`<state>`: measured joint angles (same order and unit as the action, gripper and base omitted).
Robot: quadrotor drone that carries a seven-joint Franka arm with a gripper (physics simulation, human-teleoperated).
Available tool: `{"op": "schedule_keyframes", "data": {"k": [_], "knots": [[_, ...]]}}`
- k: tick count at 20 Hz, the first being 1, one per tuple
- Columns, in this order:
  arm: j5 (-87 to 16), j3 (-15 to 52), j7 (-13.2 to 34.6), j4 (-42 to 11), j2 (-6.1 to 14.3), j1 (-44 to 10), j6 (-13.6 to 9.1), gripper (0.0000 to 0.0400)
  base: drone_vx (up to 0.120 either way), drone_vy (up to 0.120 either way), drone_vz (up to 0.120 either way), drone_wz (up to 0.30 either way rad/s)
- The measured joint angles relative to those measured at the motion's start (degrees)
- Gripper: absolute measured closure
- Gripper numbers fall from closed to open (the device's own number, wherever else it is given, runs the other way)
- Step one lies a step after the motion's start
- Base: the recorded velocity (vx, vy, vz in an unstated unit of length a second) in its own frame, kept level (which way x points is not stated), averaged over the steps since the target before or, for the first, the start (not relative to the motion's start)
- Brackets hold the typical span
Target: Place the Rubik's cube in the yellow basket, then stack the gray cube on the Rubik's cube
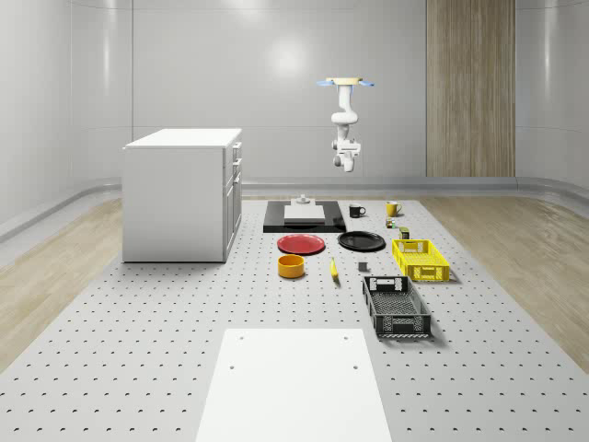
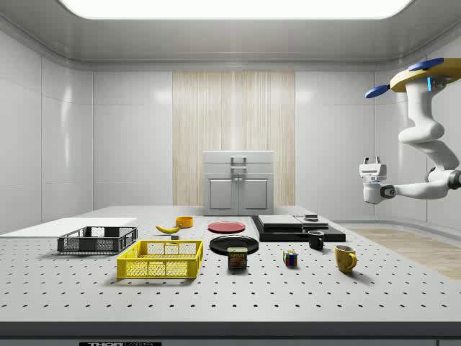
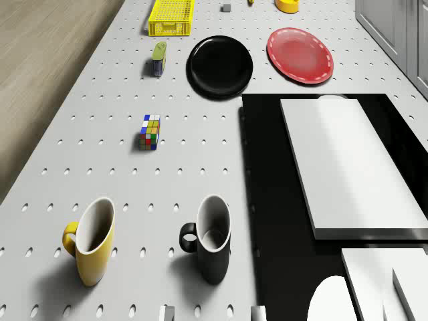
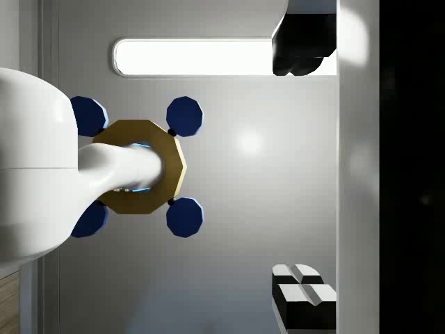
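Drone [image 1: 345, 83] hovers high at the whole-scene view's upper middle, beyond the mugs. Gripper [image 2: 372, 169] hangs mid-air with fingers [image 4: 304, 42] wide apart, holding nothing. Rubik's cube [image 3: 150, 132] sits on the table.

Room as I see it: pale grey panelled walls | wood-slat panel [image 1: 469, 87] on the far wall | wood-plank floor [image 1: 64, 267] around a perforated grey table [image 1: 138, 341] | white cabinet [image 1: 182, 193] standing on the table | long ceiling light [image 2: 230, 7] overhead, glare on walls.
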<state>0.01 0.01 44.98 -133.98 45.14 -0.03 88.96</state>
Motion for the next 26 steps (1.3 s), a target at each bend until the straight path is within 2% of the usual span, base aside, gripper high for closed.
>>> {"op": "schedule_keyframes", "data": {"k": [6,12,15,26], "knots": [[0.1,0.1,-0.1,7.3,-1.4,-0.2,-5.6,0.0,0.0,0.0,0.0,0.0],[0.1,0.1,-0.1,13.5,-3.7,-0.3,-9.3,0.0,0.0,0.0,0.0,0.0],[0.1,0.2,-0.1,15.2,-4.4,-0.3,-10.2,0.0,0.04,0.013,0.0,0.0],[0.1,0.2,-0.2,16.9,-4.9,-0.4,-10.9,0.0,0.12,0.12,0.0,0.0]]}}
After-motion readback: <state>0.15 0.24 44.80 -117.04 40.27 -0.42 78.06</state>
